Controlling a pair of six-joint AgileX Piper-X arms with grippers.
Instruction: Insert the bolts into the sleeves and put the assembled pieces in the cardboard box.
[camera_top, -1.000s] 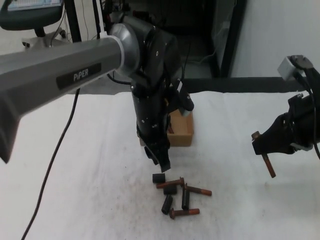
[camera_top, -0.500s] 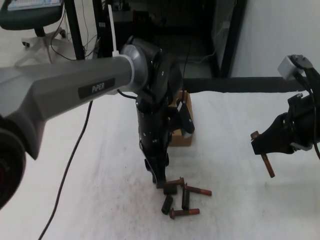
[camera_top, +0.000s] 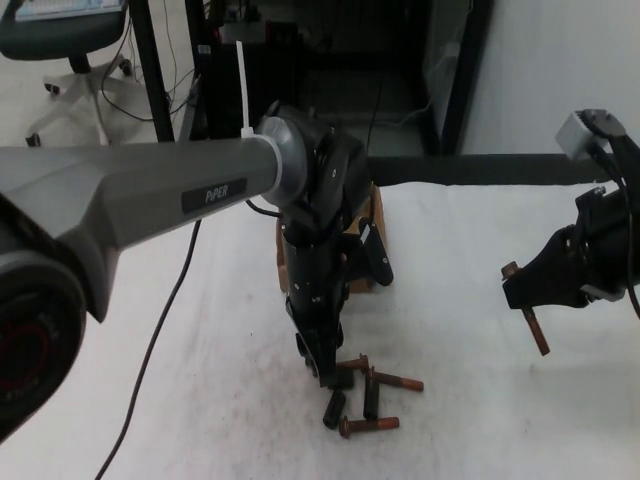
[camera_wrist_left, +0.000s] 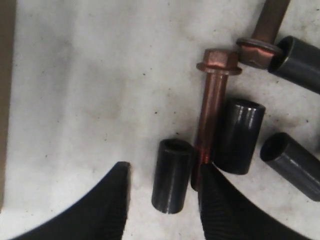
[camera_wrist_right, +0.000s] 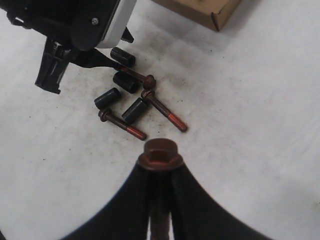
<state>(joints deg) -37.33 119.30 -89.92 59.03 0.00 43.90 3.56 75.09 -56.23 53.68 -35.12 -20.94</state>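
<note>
Several black sleeves and copper bolts lie in a pile (camera_top: 362, 392) on the white bench. My left gripper (camera_wrist_left: 164, 170) is open and down at the pile's back-left end, its fingers on either side of one short sleeve (camera_wrist_left: 172, 176). A bolt (camera_wrist_left: 215, 107) lies right beside that sleeve, against one finger. My right gripper (camera_wrist_right: 160, 172) is shut on another bolt (camera_wrist_right: 160, 154), held in the air at the right of the bench (camera_top: 528, 312), head up. The cardboard box (camera_wrist_right: 200, 10) stands behind the pile, mostly hidden by the left arm (camera_top: 315, 250).
More sleeves (camera_wrist_left: 239, 136) (camera_wrist_left: 292, 161) and bolts crowd the near and right sides of the left gripper. The bench's back edge (camera_top: 480, 168) runs behind the box. White bench stretches between the pile and the right arm.
The left arm has swung forward and come down onto the pile; its fingers now straddle the sleeve that lay apart at the pile's left. The right arm has held still with its bolt.
</note>
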